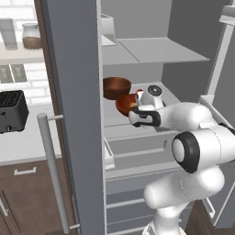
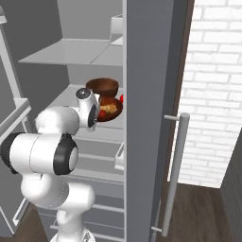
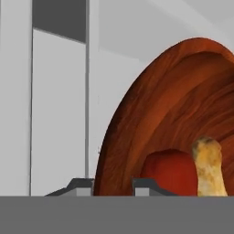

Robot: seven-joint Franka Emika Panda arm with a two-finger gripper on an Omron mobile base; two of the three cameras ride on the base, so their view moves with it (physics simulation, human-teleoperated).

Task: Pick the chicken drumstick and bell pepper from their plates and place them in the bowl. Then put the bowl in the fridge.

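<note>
Bowl (image 3: 151, 114) first: the reddish-brown one carrying the food sits inside the open fridge (image 1: 151, 50), on the middle shelf (image 1: 174, 96) toward its front edge. In the hand view its rim stands between the two dark fingertips (image 3: 146, 186), one tip outside the wall and one inside, so the hand (image 3: 113, 186) is pinching the bowl's rim with its fingers drawn close together. That edge grip looks chosen because the bowl is far too wide to span, and holding the wall keeps the load level.

Inside it lie the bell pepper (image 3: 170, 173), red and glossy, and the chicken drumstick (image 3: 209, 167), pale golden, just beside each other against the lower wall; the right base view shows both resting in the bowl (image 2: 109, 109).

A second, empty brown bowl (image 1: 116, 87) stands just behind it, deeper on the same shelf and close to the first, which probably explains the placement near the front edge. Whether the carried bowl's base already touches the shelf I cannot tell.

Further out, the fridge door (image 1: 75, 114) with its long bar handle (image 1: 53, 174) stands swung wide. The pick-and-fill steps appear finished; setting down and letting go seems to be what remains.
</note>
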